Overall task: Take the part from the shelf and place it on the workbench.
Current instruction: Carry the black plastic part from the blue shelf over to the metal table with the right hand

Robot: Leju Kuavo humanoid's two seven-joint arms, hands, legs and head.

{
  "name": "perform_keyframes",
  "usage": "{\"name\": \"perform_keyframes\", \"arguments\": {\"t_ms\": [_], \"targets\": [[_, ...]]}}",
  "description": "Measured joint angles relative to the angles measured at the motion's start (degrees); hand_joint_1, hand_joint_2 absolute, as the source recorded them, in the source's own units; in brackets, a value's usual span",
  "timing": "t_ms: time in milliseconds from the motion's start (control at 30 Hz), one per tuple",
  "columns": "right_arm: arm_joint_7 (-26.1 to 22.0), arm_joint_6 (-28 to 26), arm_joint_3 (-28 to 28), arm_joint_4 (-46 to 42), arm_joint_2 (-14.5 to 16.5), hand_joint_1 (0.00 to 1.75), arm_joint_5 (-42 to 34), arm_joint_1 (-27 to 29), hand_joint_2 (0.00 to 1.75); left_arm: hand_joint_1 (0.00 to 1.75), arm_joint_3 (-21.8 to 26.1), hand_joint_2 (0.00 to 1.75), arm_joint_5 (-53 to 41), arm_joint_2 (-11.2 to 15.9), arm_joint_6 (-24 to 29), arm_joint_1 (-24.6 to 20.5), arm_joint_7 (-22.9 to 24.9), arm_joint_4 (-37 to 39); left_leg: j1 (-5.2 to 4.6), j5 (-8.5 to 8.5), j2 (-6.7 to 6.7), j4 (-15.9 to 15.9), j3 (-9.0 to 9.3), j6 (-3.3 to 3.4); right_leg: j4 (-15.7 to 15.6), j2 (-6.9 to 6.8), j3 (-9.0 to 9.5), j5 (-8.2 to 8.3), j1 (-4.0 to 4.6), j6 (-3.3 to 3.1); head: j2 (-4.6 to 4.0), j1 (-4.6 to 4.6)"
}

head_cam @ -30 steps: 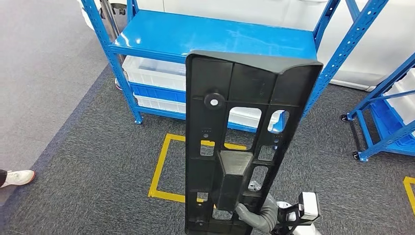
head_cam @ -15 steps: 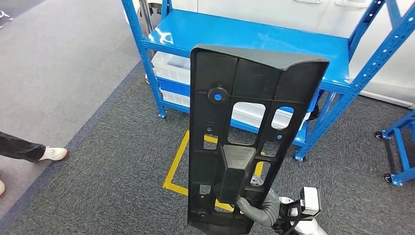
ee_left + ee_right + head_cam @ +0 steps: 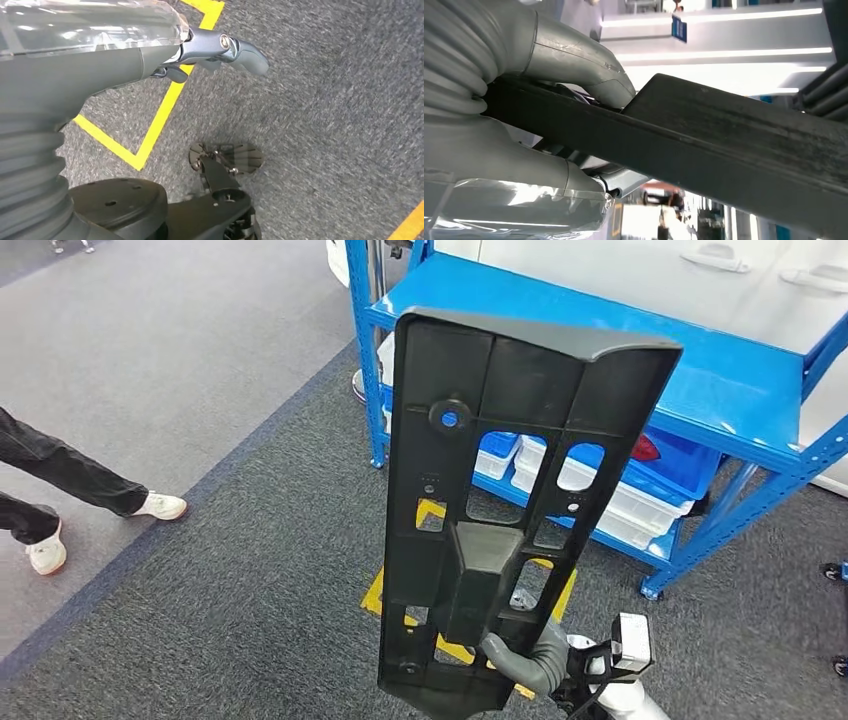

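Person's legs (image 3: 60, 490) far left on grey floor. Left hand (image 3: 220, 52) hangs over carpet, empty, fingers loose. Right hand (image 3: 535, 665) grips part (image 3: 510, 500) upright, off shelf (image 3: 720, 390). White bins (image 3: 610, 495) on lower tier, contents unclear.

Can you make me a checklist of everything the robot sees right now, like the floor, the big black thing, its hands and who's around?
Surface: dark grey carpet with yellow floor tape; no workbench seen.
Job's things: black plastic part, held upright in front of the head camera, off the blue shelf.
Clutter: white bins on the shelf's lower level.
Hands: right hand grips the part near its bottom end; left hand hangs over the carpet, holding nothing.
Cables: nothing seen.
Surroundings: a person's legs and white shoes on the left; a white car behind the shelf.
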Motion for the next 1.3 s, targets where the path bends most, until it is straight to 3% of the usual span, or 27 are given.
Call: {"name": "perform_keyframes", "arguments": {"t_ms": [33, 67, 133, 200, 267, 333, 400, 467, 533, 567, 600, 633, 700, 733, 767, 833, 900, 967, 1033, 1067, 1100, 1133, 1200, 1267, 1300], "targets": [[0.01, 0.0, 0.0, 0.01, 0.0, 1.75, 0.01, 0.07, 1.75, 0.0, 0.0, 1.75, 0.0, -0.01, 0.0, 0.05, 0.0, 0.0, 0.01, 0.07, -0.73, 0.16, -0.2, -0.05, 1.89, 0.18, -0.92, -0.19, -0.09, 0.13, 0.0, 0.0], [0.02, 0.01, 0.0, 0.01, 0.0, 1.75, 0.01, 0.1, 1.75, 0.0, 0.0, 1.75, 0.0, -0.01, 0.0, 0.12, 0.0, 0.0, 0.05, 0.1, -1.5, 0.4, -0.37, -0.16, 1.53, 0.24, -0.74, 0.75, -0.24, 0.24, 0.0, 0.0], [0.02, 0.01, 0.0, 0.01, 0.0, 1.75, 0.01, 0.08, 1.75, 0.0, 0.0, 1.75, 0.0, -0.01, 0.0, 0.16, 0.0, 0.0, 0.21, -0.02, -3.01, 1.1, -0.63, -0.55, -5.33, 1.05, 2.67, 4.71, -0.78, 0.42, 0.0, 0.0], [0.01, 0.01, 0.01, 0.01, 0.02, 1.75, 0.0, 0.05, 1.75, 0.0, 0.0, 1.75, 0.0, 0.01, 0.0, 0.08, -0.02, 0.0, 0.23, -0.17, -4.36, 1.98, -1.26, -1.33, -11.72, 3.1, 5.78, 6.68, -1.06, 0.44, 0.0, 0.01], [0.01, 0.01, 0.02, -0.01, 0.03, 1.75, -0.02, 0.07, 1.75, 0.0, 0.0, 1.75, -0.01, 0.02, 0.0, 0.1, -0.04, 0.0, 0.26, 0.05, -5.43, 2.32, -2.0, -2.22, -13.01, 3.88, 6.23, 6.54, -0.84, 0.04, 0.0, 0.01], [0.02, 0.01, 0.02, -0.02, -0.09, 1.75, -0.03, -0.01, 1.75, 0.0, 0.0, 1.75, -0.02, 0.03, 0.0, 0.35, -0.03, 0.0, 0.44, 0.3, -5.79, 2.3, -2.44, -2.93, -13.12, 2.7, 6.09, 6.9, -0.8, -0.75, 0.0, 0.0], [-0.01, 0.01, 0.02, -0.03, -0.32, 1.75, -0.04, -0.09, 1.75, 0.0, 0.0, 1.75, -0.01, 0.05, 0.0, 0.41, -0.02, 0.0, 0.34, -1.23, -3.19, 4.66, -3.66, -3.42, -13.5, 1.31, 6.13, 7.23, -0.87, -1.55, 0.0, -0.01], [-0.02, 0.01, 0.02, -0.03, -0.49, 1.75, -0.05, -0.02, 1.75, 0.0, 0.0, 1.75, -0.01, 0.05, 0.0, 0.18, -0.03, 0.0, 0.23, -4.98, -0.01, 11.55, -6.78, -3.76, -13.63, -0.27, 6.05, 7.33, -0.65, -2.02, 0.0, -0.01], [-0.01, 0.01, 0.03, -0.02, -0.54, 1.75, -0.04, 0.05, 1.75, 0.0, 0.0, 1.75, -0.01, 0.04, 0.0, 0.16, -0.03, 0.0, 0.28, -7.52, 0.79, 18.14, -9.66, -3.92, -13.61, -1.95, 5.94, 7.31, -0.4, -2.15, 0.0, -0.01], [-0.01, 0.01, 0.04, -0.01, -0.55, 1.75, -0.03, 0.06, 1.75, 0.0, 0.0, 1.75, -0.02, 0.03, 0.0, 0.24, -0.03, 0.0, 0.28, -7.26, 0.92, 18.64, -9.68, -3.89, -13.6, -2.75, 5.93, 7.3, -0.32, -2.16, 0.0, -0.01], [-0.01, 0.01, 0.04, -0.02, -0.55, 1.75, -0.03, 0.05, 1.75, 0.0, 0.0, 1.75, -0.02, 0.03, 0.0, 0.31, -0.02, 0.0, 0.26, -6.06, 1.09, 16.9, -8.58, -3.77, -13.6, -3.49, 5.96, 7.28, -0.26, -2.14, 0.0, -0.01], [-0.01, 0.01, 0.04, -0.02, -0.55, 1.75, -0.03, 0.03, 1.75, 0.0, 0.0, 1.75, -0.01, 0.04, 0.01, 0.33, -0.03, 0.0, 0.19, -4.25, 1.69, 13.08, -6.38, -3.52, -13.6, -4.17, 6.05, 7.24, -0.21, -2.08, 0.0, -0.01], [-0.01, 0.01, 0.04, -0.04, -0.55, 1.75, -0.03, 0.01, 1.75, 0.0, 0.0, 1.75, 0.02, 0.05, 0.09, 0.25, -0.08, 0.0, -0.35, -1.92, 4.3, 5.29, -2.17, -2.52, -13.59, -5.34, 6.27, 7.09, 0.01, -1.76, 0.0, -0.01], [-0.02, 0.01, 0.04, -0.05, -0.55, 1.75, -0.03, 0.03, 1.75, 0.0, 0.0, 1.75, 0.05, 0.06, 0.17, 0.25, -0.11, 0.0, -0.64, -1.48, 5.2, 3.03, -1.08, -1.96, -13.6, -5.87, 6.37, 7.04, 0.12, -1.49, 0.0, -0.01], [-0.02, 0.02, 0.08, -0.05, -0.55, 1.75, -0.01, 0.05, 1.75, 0.0, 0.0, 1.75, 0.13, 0.08, 0.3, 0.34, -0.15, 0.0, -0.9, -1.58, 5.51, 2.26, -0.89, -1.47, -13.67, -6.38, 6.47, 7.01, 0.22, -1.2, 0.0, -0.01], [-0.02, 0.07, 0.33, -0.05, -0.55, 1.75, 0.06, 0.04, 1.75, 0.0, 0.03, 1.75, 0.48, 0.13, 0.68, 0.83, -0.17, 0.0, -0.81, -1.22, 4.06, 1.83, -0.93, -0.78, -13.89, -7.2, 6.77, 6.93, 0.25, -0.53, 0.0, -0.02], [0.01, 0.2, 0.79, -0.02, -0.55, 1.75, 0.19, -0.04, 1.75, 0.0, 0.11, 1.75, 1.1, 0.16, 1.04, 1.31, -0.18, 0.0, -0.48, -0.62, 2.7, 1.01, -0.5, -0.13, -12.57, -5.1, 6.47, 5.68, 0.06, 0.0, 0.0, -0.01], [0.04, 0.59, 1.44, 0.04, -0.48, 1.75, 0.51, 0.12, 1.75, 0.0, 0.21, 1.75, 1.76, 0.11, 1.26, 1.46, -0.36, 0.0, -0.39, -0.15, 1.36, 0.64, -0.45, 0.39, -6.79, -1.52, 3.82, 2.39, -0.17, 0.2, 0.0, 0.0], [0.0, 0.96, 2.35, 0.13, -0.39, 1.75, 1.25, 0.64, 1.75, 0.0, 0.42, 1.75, 2.23, 0.03, 1.45, 1.58, -0.66, 0.0, -0.45, 0.02, -0.22, 0.69, -0.69, 0.61, 0.21, -0.15, 0.19, -0.16, -0.22, 0.28, 0.0, 0.0], [-0.22, 0.97, 2.72, 0.16, -0.37, 1.75, 1.76, 1.12, 1.75, 0.0, 0.52, 1.75, 2.27, 0.01, 1.59, 1.73, -0.79, 0.0, -0.47, 0.04, -1.13, 0.77, -0.74, 0.61, 1.46, 0.0, -0.64, 0.15, -0.25, 0.29, 0.0, 0.0], [-0.59, 0.91, 2.98, 0.17, -0.36, 1.75, 2.27, 1.73, 1.75, 0.0, 0.6, 1.75, 2.16, 0.0, 1.74, 1.89, -0.89, 0.0, -0.46, 0.01, -2.05, 0.9, -0.75, 0.55, 0.4, 0.13, -0.41, 1.62, -0.28, 0.25, 0.0, 0.0], [-1.1, 0.82, 3.09, 0.16, -0.36, 1.75, 2.7, 2.41, 1.75, 0.0, 0.64, 1.75, 1.97, 0.0, 1.86, 2.05, -0.93, 0.0, -0.43, -0.06, -2.94, 1.14, -0.75, 0.43, -2.6, 0.49, 0.75, 3.86, -0.34, 0.16, 0.0, 0.0], [-1.95, 0.78, 3.09, 0.14, -0.34, 1.75, 3.26, 3.53, 1.75, 0.0, 0.67, 1.75, 1.64, -0.01, 2.01, 2.23, -0.91, 0.0, -0.43, -0.36, -4.44, 1.85, -1.05, -0.02, -9.83, 2.74, 3.66, 7.33, -0.47, -0.17, 0.0, 0.0], [-2.31, 0.85, 3.06, 0.11, -0.32, 1.75, 3.43, 4.09, 1.75, 0.0, 0.69, 1.75, 1.5, -0.01, 2.13, 2.32, -0.69, 0.0, -0.35, -0.48, -5.43, 2.32, -1.69, -0.69, -12.95, 4.36, 4.74, 7.96, -0.39, -0.46, 0.0, 0.0], [-2.37, 0.9, 3.03, 0.1, -0.31, 1.75, 3.44, 4.23, 1.75, 0.0, 0.7, 1.75, 1.44, -0.01, 2.2, 2.38, -0.52, 0.0, -0.31, -0.41, -5.89, 2.36, -1.95, -1.07, -13.19, 4.21, 4.73, 7.91, -0.27, -0.63, 0.0, 0.0]]}}
